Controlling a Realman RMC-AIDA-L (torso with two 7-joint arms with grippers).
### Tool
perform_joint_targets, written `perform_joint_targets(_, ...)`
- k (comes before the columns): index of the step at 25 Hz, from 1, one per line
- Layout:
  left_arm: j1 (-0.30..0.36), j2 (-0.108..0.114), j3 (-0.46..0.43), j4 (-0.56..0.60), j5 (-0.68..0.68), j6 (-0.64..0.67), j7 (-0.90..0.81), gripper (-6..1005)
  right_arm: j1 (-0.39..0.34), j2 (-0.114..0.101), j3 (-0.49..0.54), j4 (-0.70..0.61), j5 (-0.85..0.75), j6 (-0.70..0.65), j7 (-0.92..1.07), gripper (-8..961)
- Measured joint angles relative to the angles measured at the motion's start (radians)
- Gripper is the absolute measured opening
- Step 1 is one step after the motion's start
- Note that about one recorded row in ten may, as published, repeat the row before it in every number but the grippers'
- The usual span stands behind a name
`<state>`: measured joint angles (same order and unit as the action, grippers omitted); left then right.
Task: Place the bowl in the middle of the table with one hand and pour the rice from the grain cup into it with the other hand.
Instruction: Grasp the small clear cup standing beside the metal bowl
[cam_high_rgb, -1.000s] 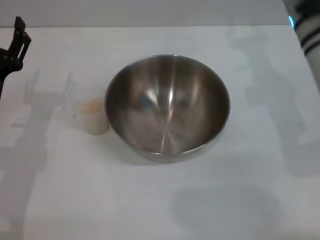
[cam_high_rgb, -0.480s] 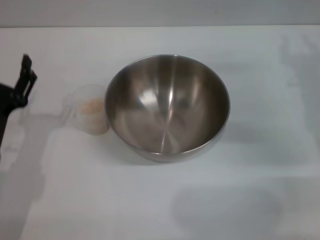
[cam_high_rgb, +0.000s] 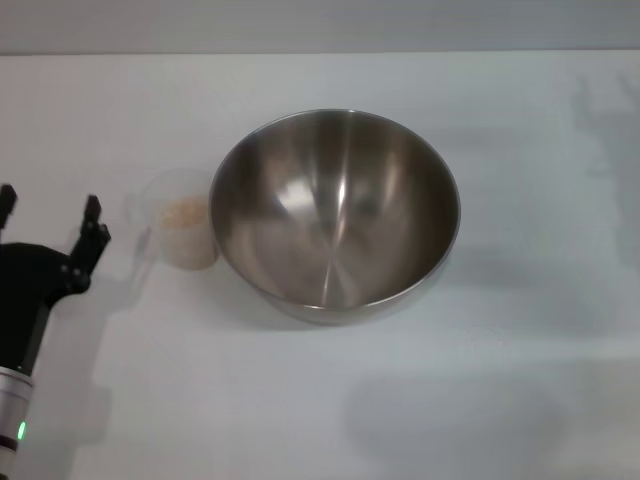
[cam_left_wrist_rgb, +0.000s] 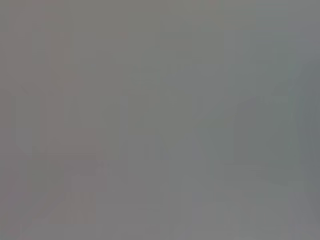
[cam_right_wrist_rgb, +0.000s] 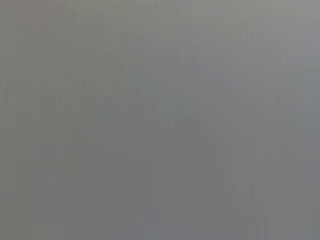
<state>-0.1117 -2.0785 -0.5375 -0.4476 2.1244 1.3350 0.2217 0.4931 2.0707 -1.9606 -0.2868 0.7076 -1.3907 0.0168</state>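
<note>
From the head view, the bowl (cam_high_rgb: 335, 210) sits upright near the middle of the table (cam_high_rgb: 500, 400), its round mouth facing up and its shiny brushed-steel inside empty, with soft reflections running down to the base. Just beside it on the robot's left stands the grain cup (cam_high_rgb: 178, 232), upright and touching or nearly touching the bowl's wall; it is clear plastic, its handle seeming to point away from the bowl toward the left gripper. A low mass of pale beige rice (cam_high_rgb: 186, 213) lies inside it. The left gripper (cam_high_rgb: 48, 222) hovers near the cup but apart from it, its two black fingers spread and holding nothing. Both the left and the right wrist view show only a featureless grey field.
</note>
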Motion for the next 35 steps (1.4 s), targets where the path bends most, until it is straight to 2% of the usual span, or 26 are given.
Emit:
perform_joint_targets(8, -0.002, -0.002, 0.007, -0.022, -0.001, -0.108, 0.001, 854, 0.010, -0.005, 0.000, 0.019, 0.001, 0.001, 0.005, 522)
perform_joint_targets(35, -0.090, -0.002, -0.001, 0.012, -0.053, -0.224, 0.002, 853, -0.001, -0.002, 0.001, 0.029, 0.002, -0.007, 0.006, 522)
